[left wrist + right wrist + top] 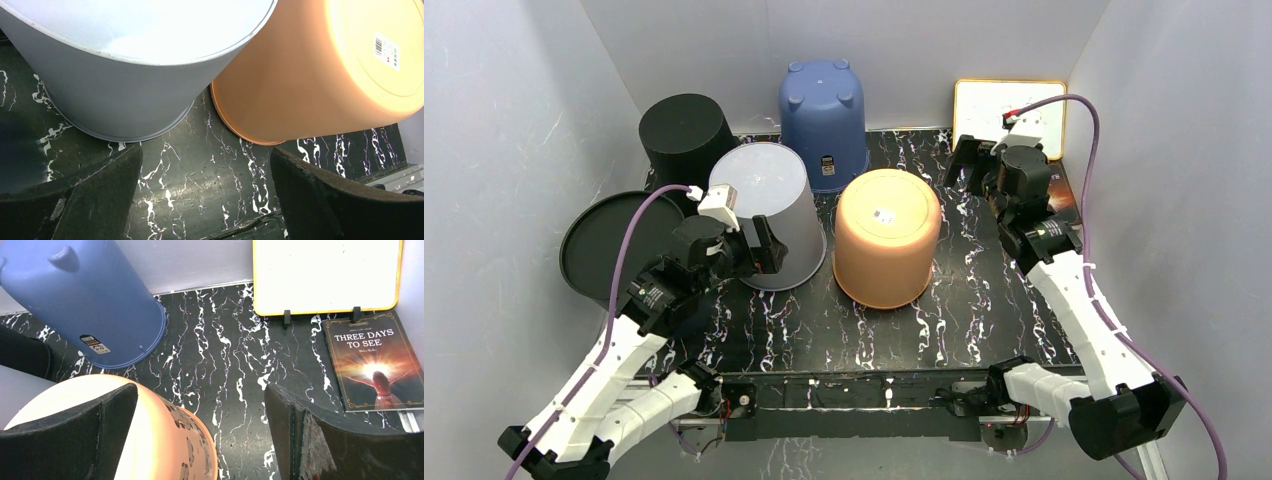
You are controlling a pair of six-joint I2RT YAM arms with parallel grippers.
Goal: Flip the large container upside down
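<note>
The left gripper point(762, 246) hovers with its jaws spread and empty against the near side of a grey container point(764, 200), which stands mouth down in front of a black container point(682, 135) and a blue container point(824, 105). Just right of the grey one, the large orange container point(887, 238) sits inverted on the marbled table point(964, 300), base and barcode sticker up. Further right, the right gripper point(969, 165) hangs wide apart, holding nothing, near a whiteboard point(1012, 105) and a book point(375, 365).
</note>
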